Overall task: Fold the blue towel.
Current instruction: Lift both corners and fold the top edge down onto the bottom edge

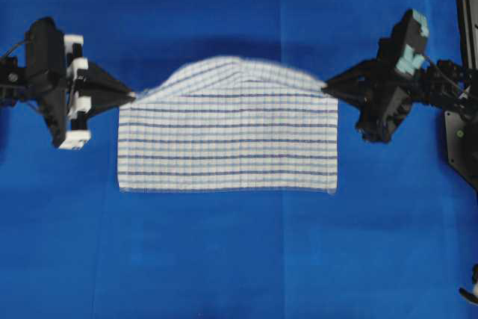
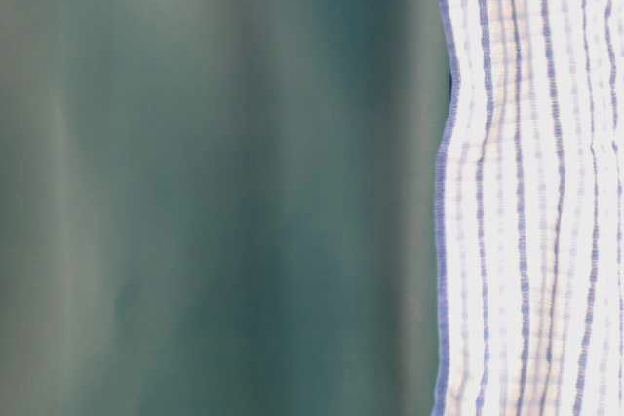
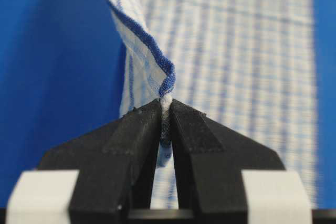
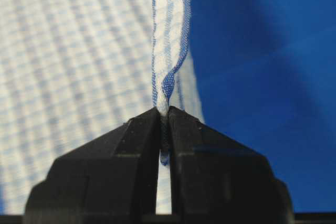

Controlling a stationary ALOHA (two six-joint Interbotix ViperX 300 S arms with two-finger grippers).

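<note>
From overhead, you see the blue towel [image 1: 228, 140] lying mid-bench on the plain blue sheet [image 1: 224, 259], its far edge lifted into a hump. Your left gripper [image 1: 131, 95] pinches the towel's far left corner and your right gripper [image 1: 326, 85] the far right one. At table level, you get only a striped cloth hanging down the right side. Your left wrist view shows the jaws clenched on a bunched hem, and your right wrist view shows the same tight pinch on the other corner.
</note>
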